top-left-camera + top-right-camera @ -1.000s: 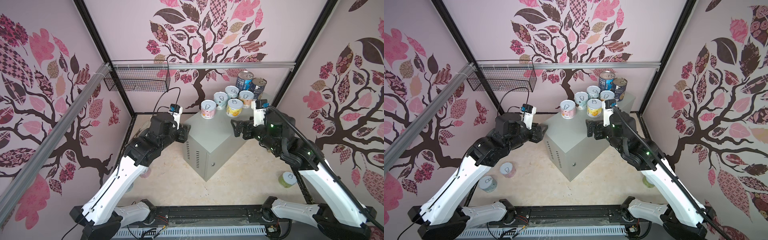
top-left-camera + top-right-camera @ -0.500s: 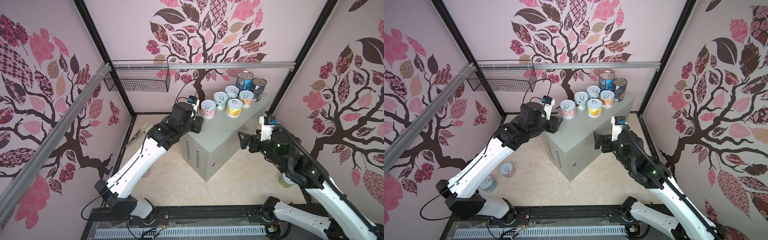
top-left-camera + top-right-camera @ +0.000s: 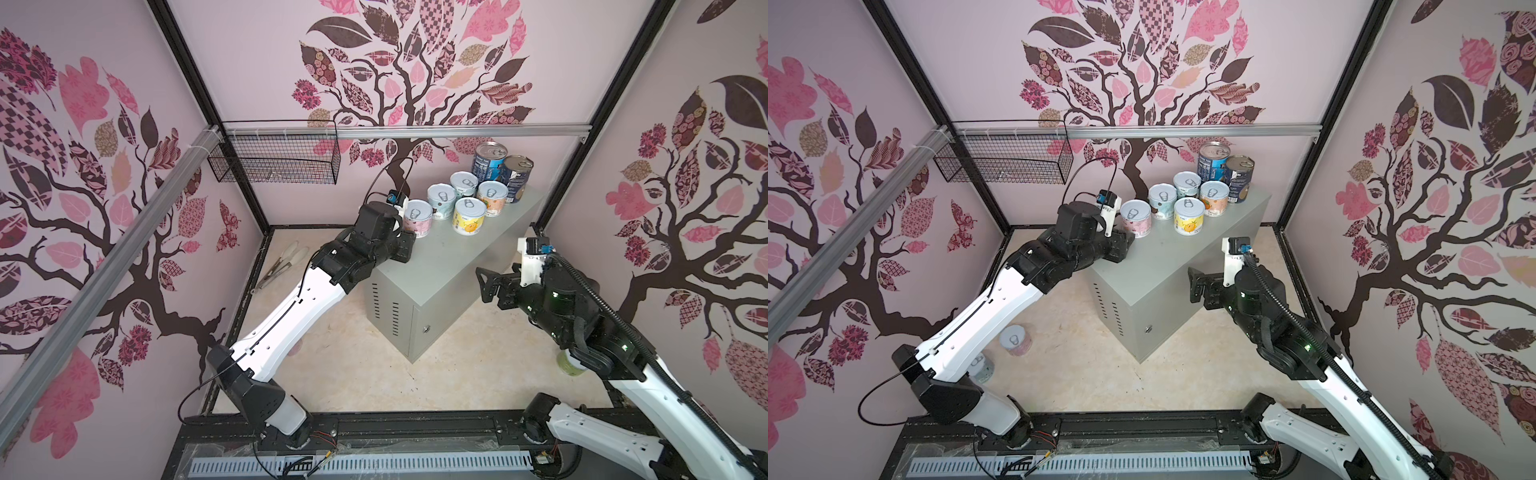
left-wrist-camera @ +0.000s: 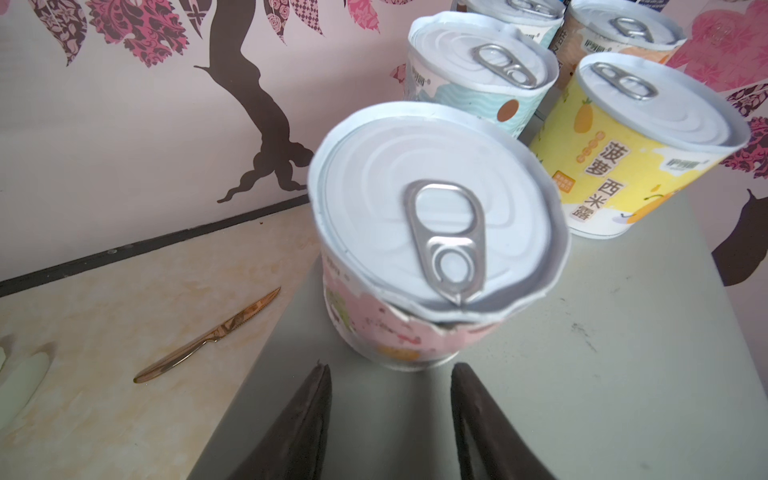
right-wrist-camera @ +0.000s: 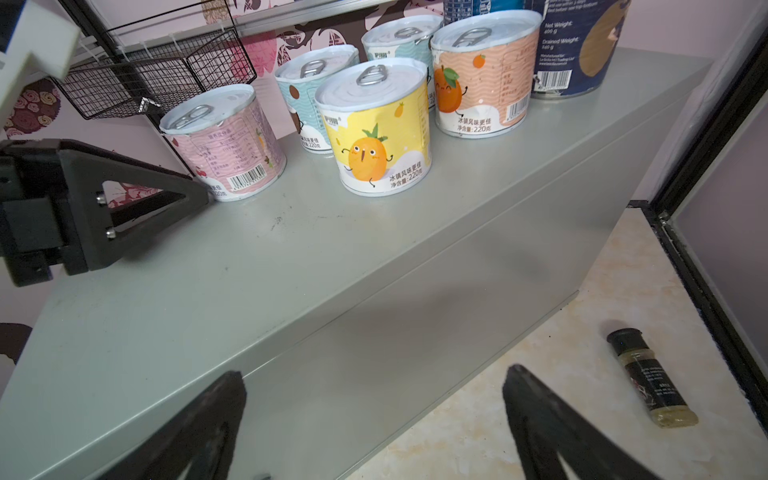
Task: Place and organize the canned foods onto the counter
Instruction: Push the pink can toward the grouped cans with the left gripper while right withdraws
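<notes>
Pink can (image 4: 432,232) sits near the counter (image 3: 449,266) edge at my nine o'clock, so my left gripper (image 4: 390,415), half open and empty behind it, could shove it off.

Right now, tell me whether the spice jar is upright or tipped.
Tipped. The spice jar lies on its side on the floor beside the grey counter, black cap pointing away from the right wrist camera.

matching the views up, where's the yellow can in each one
Top views: yellow can stands at the front of the can cluster on the counter.
Left wrist: far right, behind the pink can.
Right wrist: upper middle.
Shared landmark: the pink can, its neighbour.
</notes>
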